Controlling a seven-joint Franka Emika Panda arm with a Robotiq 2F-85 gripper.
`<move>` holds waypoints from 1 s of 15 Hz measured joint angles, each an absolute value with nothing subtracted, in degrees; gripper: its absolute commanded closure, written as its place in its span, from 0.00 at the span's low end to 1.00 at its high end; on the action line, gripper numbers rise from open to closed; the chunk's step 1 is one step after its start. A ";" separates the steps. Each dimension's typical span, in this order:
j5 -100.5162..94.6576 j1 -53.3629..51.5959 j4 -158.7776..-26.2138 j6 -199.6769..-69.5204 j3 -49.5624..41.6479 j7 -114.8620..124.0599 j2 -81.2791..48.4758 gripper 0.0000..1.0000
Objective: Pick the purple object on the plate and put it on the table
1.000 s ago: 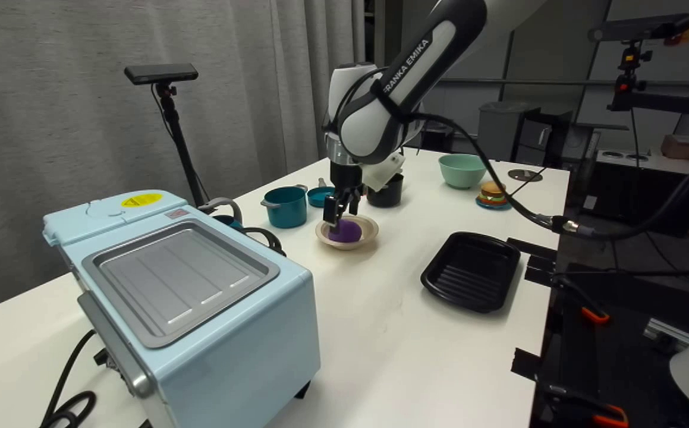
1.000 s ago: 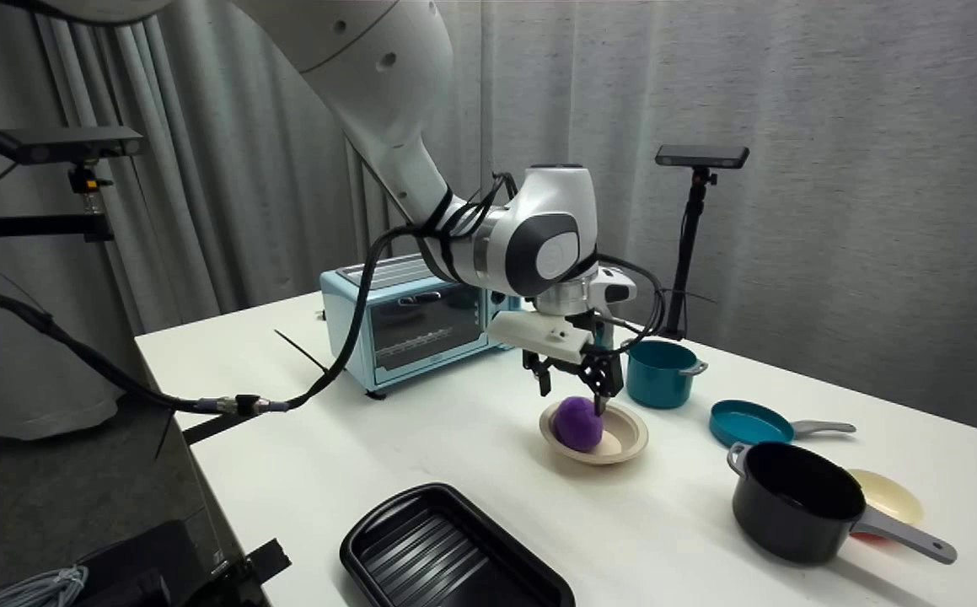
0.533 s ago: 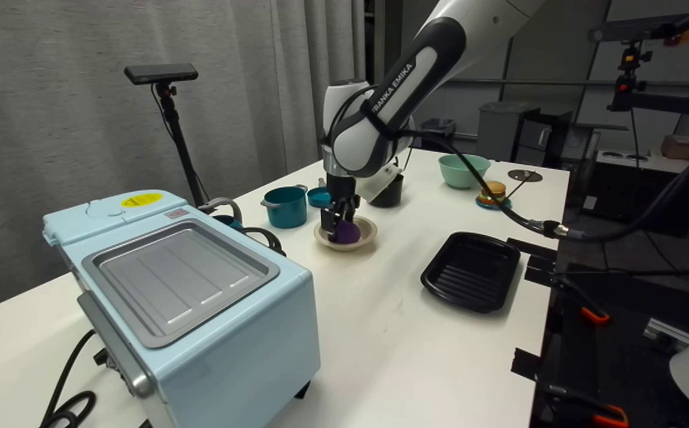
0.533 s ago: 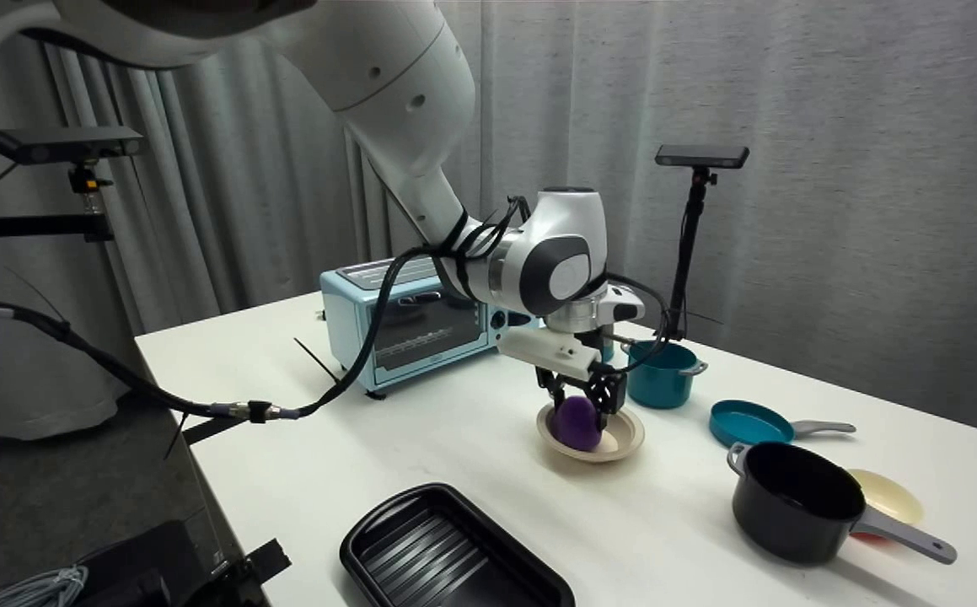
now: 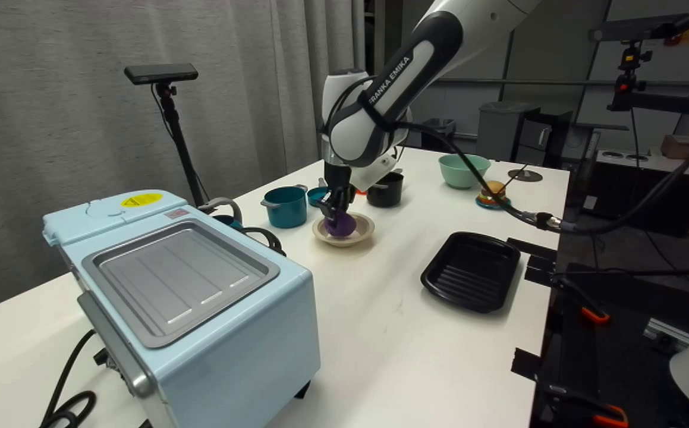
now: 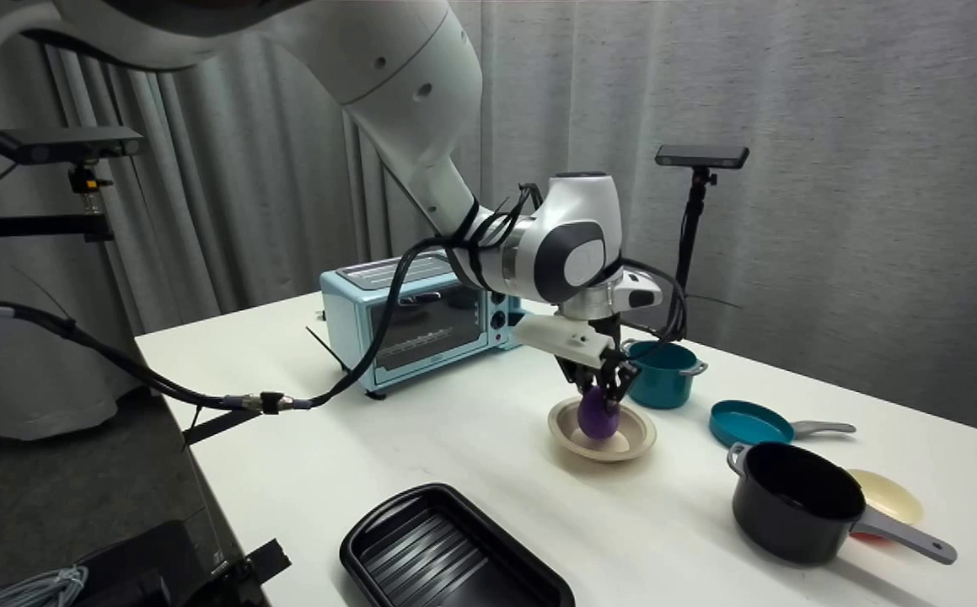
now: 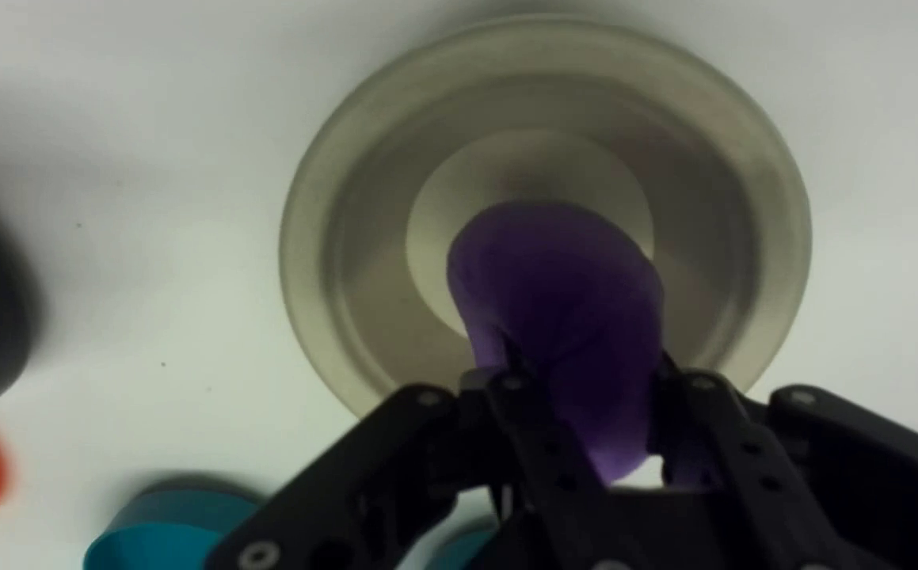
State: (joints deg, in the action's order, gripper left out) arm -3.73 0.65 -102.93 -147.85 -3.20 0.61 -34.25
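The purple object [image 6: 598, 421] is squeezed between the two black fingers of my gripper [image 7: 585, 364]. It looks soft, pinched narrower where the fingers press, with its rounded end bulging out beyond them in the wrist view. Directly below it lies the round cream plate [image 7: 312, 237], inside whose rim it hangs or rests; I cannot tell whether it still touches the bottom. In an exterior view the object [image 5: 342, 224] is partly hidden behind the gripper. Around the plate spreads the white table [image 6: 454, 447].
A teal pot [image 6: 661, 375], a teal pan [image 6: 749, 421] and a black pot [image 6: 796, 514] stand near the plate. The black ribbed tray [image 5: 472, 270] and light-blue toaster oven [image 5: 231, 303] are further off. A mint bowl [image 5: 463, 172] and toy burger [image 5: 491, 195] sit beyond.
My gripper came down over the purple object, closed on it and has risen slightly with it. The object is now more upright, and the plate has shifted a little.
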 measured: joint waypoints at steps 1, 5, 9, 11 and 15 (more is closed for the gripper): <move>-3.73 0.65 -102.62 -147.25 -3.59 1.03 -33.59 0.96; -3.81 1.18 -101.56 -142.89 -5.78 1.48 -28.67 0.94; -3.94 3.07 -101.66 -138.17 -6.87 1.41 -22.99 0.94; -3.20 3.46 -102.56 -134.68 -6.46 1.37 -21.16 0.94; -2.55 3.42 -107.52 -129.85 -5.25 1.35 -18.34 0.94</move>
State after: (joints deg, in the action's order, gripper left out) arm -2.55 3.42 -107.52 -129.85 -5.25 1.35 -18.34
